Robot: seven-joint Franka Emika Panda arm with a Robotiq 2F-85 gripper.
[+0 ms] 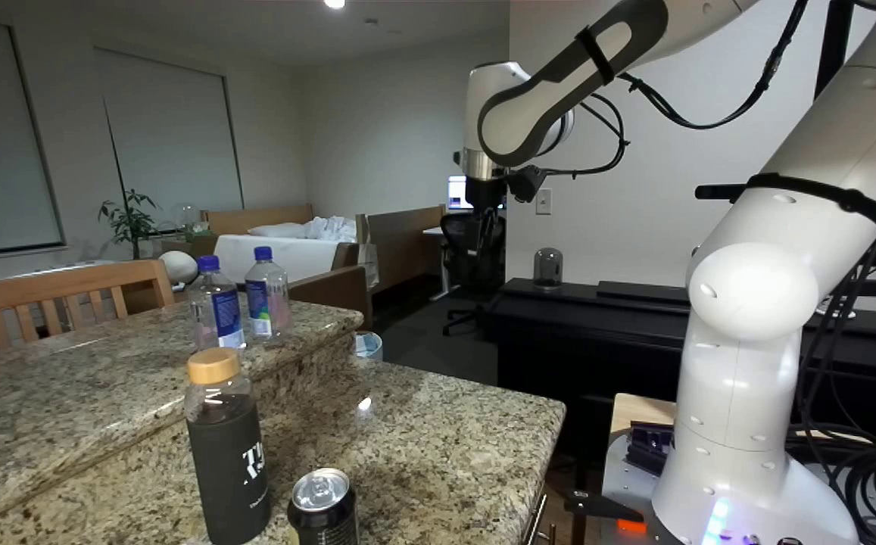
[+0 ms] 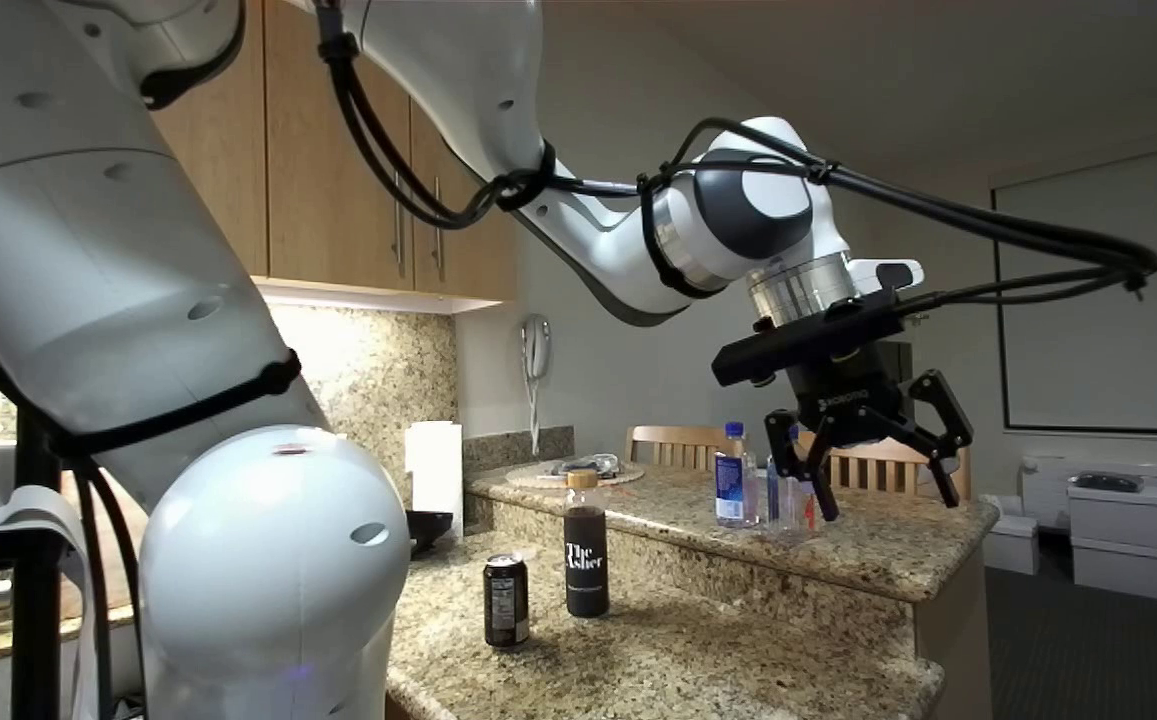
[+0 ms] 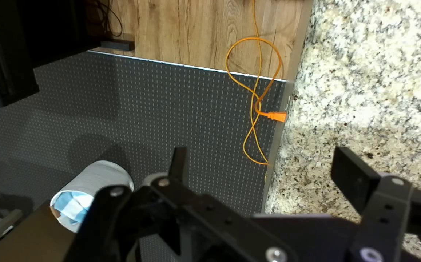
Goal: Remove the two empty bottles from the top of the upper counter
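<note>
Two clear plastic bottles with blue labels and caps stand upright on the upper counter (image 1: 89,386). In an exterior view the nearer bottle (image 1: 216,310) and the farther bottle (image 1: 269,299) stand close together near the counter's end. In an exterior view one bottle (image 2: 732,485) is plain on the upper counter (image 2: 878,548), and the other bottle (image 2: 790,507) is partly hidden behind a gripper finger. My gripper (image 2: 890,508) is open and empty, held in the air; it also shows in an exterior view (image 1: 487,241). In the wrist view its fingers (image 3: 259,156) are wide apart with nothing between. No bottle shows there.
A dark flask with tan cap (image 1: 227,469) and a black can (image 1: 322,509) stand on the lower counter (image 1: 438,431). Wooden chairs (image 1: 67,284) stand behind the upper counter. The wrist view shows a granite edge (image 3: 370,72), an orange cord (image 3: 277,116) and a bin (image 3: 97,178).
</note>
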